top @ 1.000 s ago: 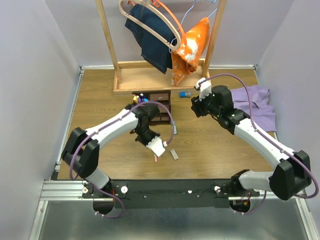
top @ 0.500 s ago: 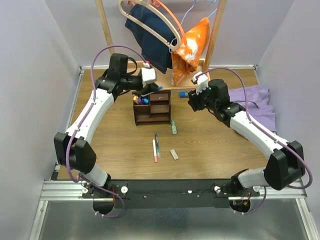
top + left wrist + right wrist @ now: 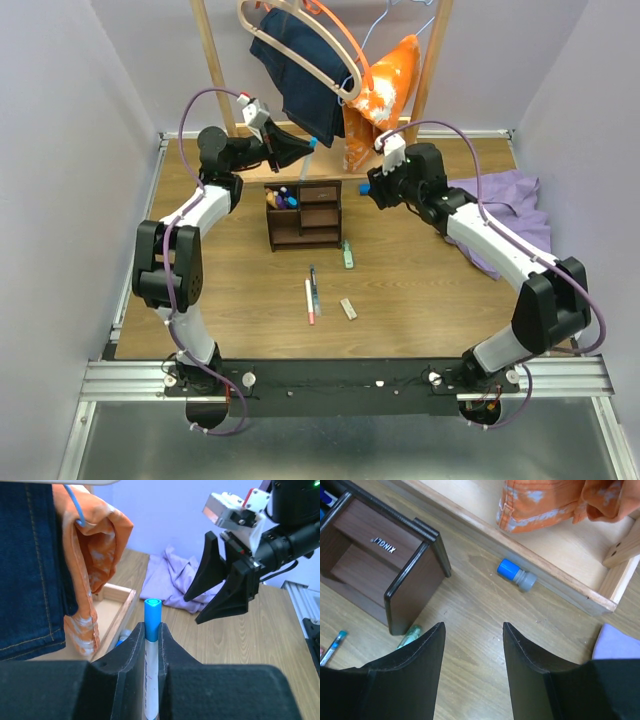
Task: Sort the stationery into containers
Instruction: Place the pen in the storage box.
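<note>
White pen [image 3: 152, 614], blue cap: left gripper [image 3: 151, 630] is pinching it. Right gripper [image 3: 473, 640] is hovering spread, blue-capped stub [image 3: 515, 574] lying at its one o'clock on brown wood tabletop [image 3: 470, 605]; lilac walls [image 3: 60, 100] enclosing.

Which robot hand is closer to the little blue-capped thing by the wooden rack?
Right. The right gripper hovers open right by the blue-capped item; the left gripper is off to its left, holding a blue-tipped pen.
</note>
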Robot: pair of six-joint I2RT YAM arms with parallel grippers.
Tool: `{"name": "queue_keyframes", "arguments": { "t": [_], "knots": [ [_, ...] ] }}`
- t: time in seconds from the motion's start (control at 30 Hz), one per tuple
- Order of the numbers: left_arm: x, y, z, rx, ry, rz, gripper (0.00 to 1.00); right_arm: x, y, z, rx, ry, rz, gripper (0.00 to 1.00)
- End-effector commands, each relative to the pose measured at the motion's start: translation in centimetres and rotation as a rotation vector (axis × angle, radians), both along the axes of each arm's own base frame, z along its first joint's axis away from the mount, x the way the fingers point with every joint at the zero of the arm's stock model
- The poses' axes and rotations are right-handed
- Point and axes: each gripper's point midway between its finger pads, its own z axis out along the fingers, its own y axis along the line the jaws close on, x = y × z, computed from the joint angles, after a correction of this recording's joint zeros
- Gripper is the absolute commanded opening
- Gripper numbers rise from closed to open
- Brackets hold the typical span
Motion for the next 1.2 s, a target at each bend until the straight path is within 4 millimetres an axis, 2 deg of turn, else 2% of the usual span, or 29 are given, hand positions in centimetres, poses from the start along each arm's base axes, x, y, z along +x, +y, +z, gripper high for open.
{"name": "queue_keyframes", "arguments": {
  "t": [0.0, 0.1, 0.23, 0.5, 0.53, 0.7, 0.93, 1.03, 1.17],
  "knots": [
    [-0.8, 1.0, 2.1, -0.066, -0.081, -0.044, 0.0, 0.8, 0.2, 0.1, -0.007, 0.025, -0.003, 0.57],
    [-0.4, 1.9, 1.0, -0.061, -0.08, -0.034, 0.0, 1.4, 0.3, -0.1, -0.019, 0.038, -0.007, 0.57],
    [-0.1, 2.1, -1.7, -0.054, -0.056, -0.049, 0.0, 2.0, 0.4, -0.7, -0.036, 0.062, -0.015, 0.56],
    [1.1, 2.6, -5.2, -0.06, -0.019, -0.042, 0.0, 3.7, 1.1, -0.9, -0.074, 0.098, -0.005, 0.55],
    [1.3, 2.7, -6.0, -0.062, -0.006, -0.038, 0.0, 3.7, 1.1, -1.2, -0.08, 0.107, -0.004, 0.55],
    [1.8, 3.2, -7.6, -0.07, 0.015, -0.02, 0.0, 3.8, 1.4, -1.5, -0.088, 0.126, 0.008, 0.55],
    [0.3, 3.5, -10.4, -0.051, 0.04, -0.037, 0.0, 3.6, 1.7, -2.4, -0.094, 0.147, 0.015, 0.55],
    [-0.5, 3.5, -10.9, -0.046, 0.036, -0.049, 0.01, 3.5, 2.0, -2.7, -0.092, 0.158, 0.027, 0.55],
    [-1.1, 3.8, -10.8, -0.037, 0.017, -0.054, 0.09, 3.7, 2.3, -2.7, -0.089, 0.158, 0.033, 0.55]
  ]
}}
